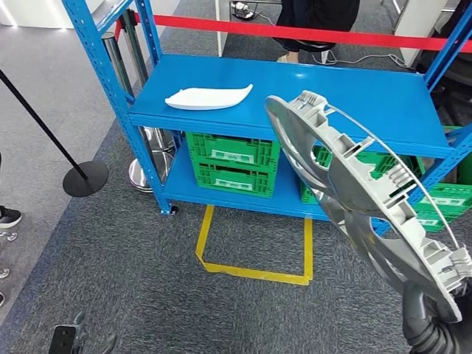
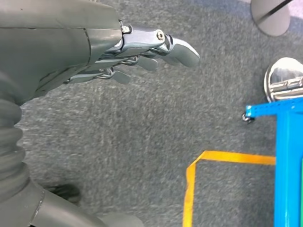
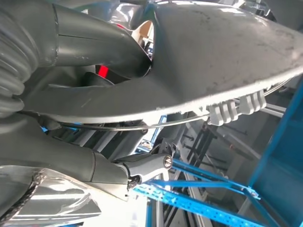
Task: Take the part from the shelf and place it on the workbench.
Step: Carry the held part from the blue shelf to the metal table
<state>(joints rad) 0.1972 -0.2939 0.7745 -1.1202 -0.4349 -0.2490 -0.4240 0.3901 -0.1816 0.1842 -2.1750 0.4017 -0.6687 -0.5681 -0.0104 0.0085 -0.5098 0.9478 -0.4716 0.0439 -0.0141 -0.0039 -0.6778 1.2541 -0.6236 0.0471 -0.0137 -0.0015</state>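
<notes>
A large grey wheel cover (image 1: pixel 361 192) hangs tilted in front of the blue shelf (image 1: pixel 345 88), its ribbed back side toward me. My right hand (image 1: pixel 431 324) grips it at its lower rim, low on the right. In the right wrist view the thumb and a finger (image 3: pixel 143 165) clamp the cover's rim (image 3: pixel 221 61) between them. A white curved part (image 1: pixel 207 96) lies on the shelf's top board at the left. My left hand (image 2: pixel 143 52) hangs low over the carpet with straight fingers and nothing in it; it also shows as my left hand (image 1: pixel 78 339) at the bottom left.
Green crates (image 1: pixel 234 162) stand on the lower shelf board. A yellow tape rectangle (image 1: pixel 253 273) marks the carpet before the shelf. A black stanchion base (image 1: pixel 85 178) and a chrome post base (image 2: pixel 284 78) stand left of the shelf. A red barrier band (image 1: pixel 312 33) and a person's legs are behind it.
</notes>
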